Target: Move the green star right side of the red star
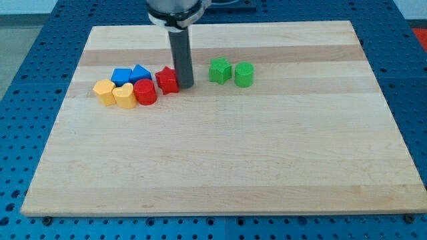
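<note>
The green star (219, 70) lies on the wooden board right of centre near the view's top, with a green cylinder-like block (243, 75) just off its right side. The red star (167, 79) lies to its left. My tip (185, 85) rests on the board right against the red star's right side, in the gap between the red star and the green star. The tip is apart from the green star.
A red cylinder (145, 92) sits left of the red star. Two blue blocks (122, 76) (140, 73) lie behind it. A yellow hexagon-like block (104, 91) and a yellow heart (124, 96) lie at the far left. The board's edge (220, 215) borders a blue pegboard.
</note>
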